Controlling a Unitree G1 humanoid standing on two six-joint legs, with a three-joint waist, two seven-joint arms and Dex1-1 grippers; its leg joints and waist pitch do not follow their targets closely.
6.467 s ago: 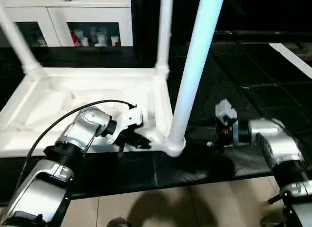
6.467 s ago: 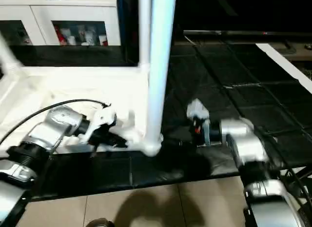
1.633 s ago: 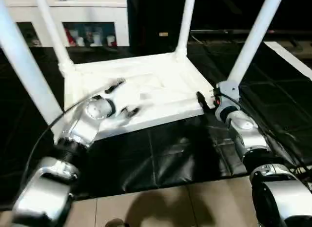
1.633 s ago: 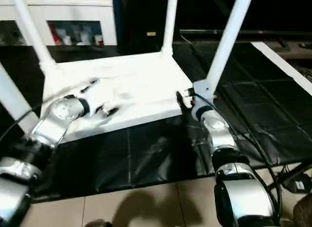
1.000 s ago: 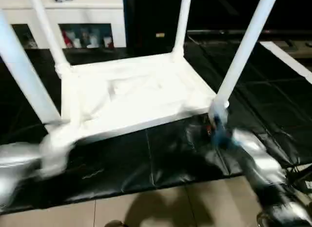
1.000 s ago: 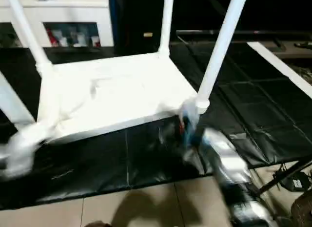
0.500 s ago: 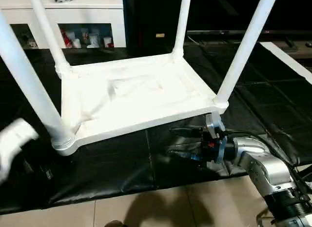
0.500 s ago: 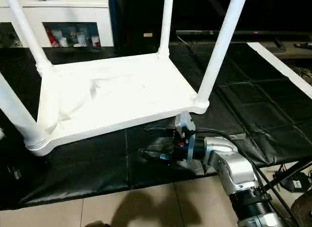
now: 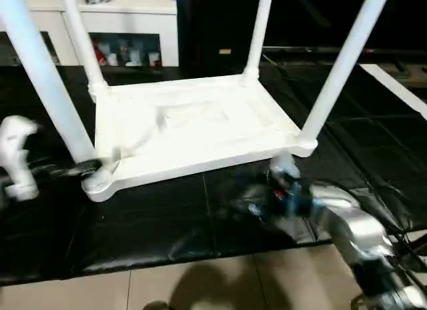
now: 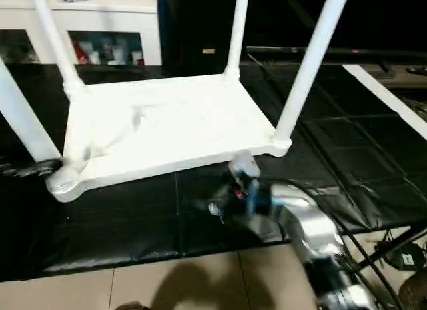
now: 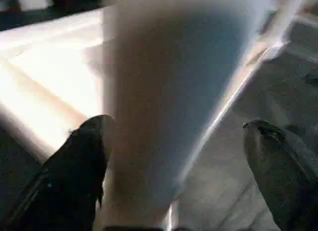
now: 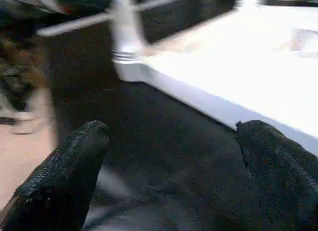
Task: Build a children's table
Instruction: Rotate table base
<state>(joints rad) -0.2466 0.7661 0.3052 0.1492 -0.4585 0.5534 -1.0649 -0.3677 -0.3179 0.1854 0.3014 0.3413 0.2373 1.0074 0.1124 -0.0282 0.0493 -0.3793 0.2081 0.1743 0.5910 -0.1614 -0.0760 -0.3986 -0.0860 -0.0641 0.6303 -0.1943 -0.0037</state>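
The children's table (image 9: 193, 133) lay upside down on a black mat (image 9: 167, 223), top face down, ribbed framed underside up, all four white legs pointing up at the corners. Behind it stood a white glass-door cabinet (image 9: 127, 30); tan floor tiles (image 9: 220, 283) ran along the mat's near edge.

The left gripper (image 9: 73, 169) was at the table's near-left corner, jaws spread wide. In the left wrist view the near-left leg (image 11: 169, 107) stood between the two black fingers (image 11: 74, 166), just beside one of them and apart from the other, so nothing was clamped (contact with the near finger: cannot tell, too blurred). In the left eye view one dark finger lay level against the base of that leg, by the corner socket.

The right gripper (image 10: 220, 207) hung over the mat in front of the table's near edge, close to the near-right leg (image 9: 337, 73) but apart from it, also spread wide and empty. In the right wrist view its fingers (image 12: 64, 176) framed bare mat, with the table's white rim (image 12: 218, 104) and a leg base beyond them.
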